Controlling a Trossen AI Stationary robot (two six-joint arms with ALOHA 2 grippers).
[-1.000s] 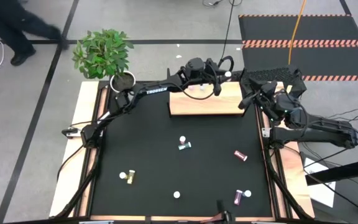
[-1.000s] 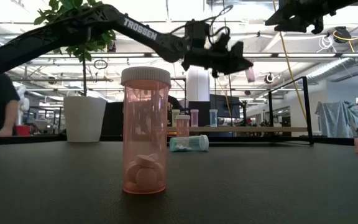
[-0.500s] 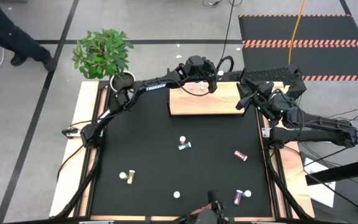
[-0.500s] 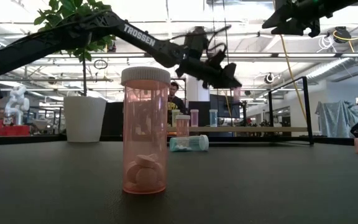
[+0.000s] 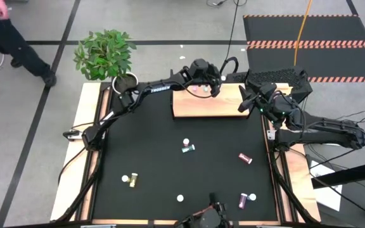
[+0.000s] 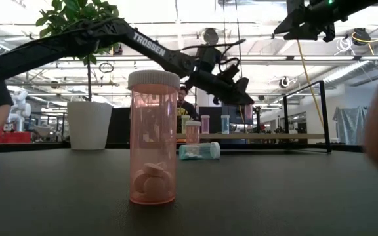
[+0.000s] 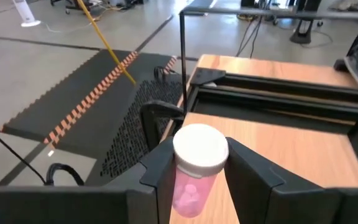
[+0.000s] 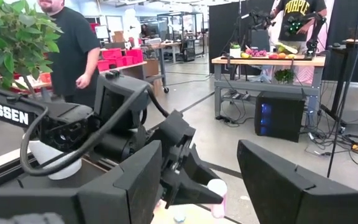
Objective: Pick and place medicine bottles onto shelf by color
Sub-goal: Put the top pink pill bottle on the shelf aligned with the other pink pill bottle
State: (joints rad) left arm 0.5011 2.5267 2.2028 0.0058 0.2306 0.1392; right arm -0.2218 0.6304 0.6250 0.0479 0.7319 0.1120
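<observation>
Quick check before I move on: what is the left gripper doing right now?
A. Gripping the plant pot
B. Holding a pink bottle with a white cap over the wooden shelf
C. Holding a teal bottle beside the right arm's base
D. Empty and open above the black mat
B. In the left wrist view the left gripper is closed on the pink bottle, with the wooden shelf just below it.

You've brought the left gripper (image 7: 194,163) and its pink bottle (image 7: 196,165) lower and further left over the shelf (image 5: 217,105), while the right arm edged toward it.
</observation>
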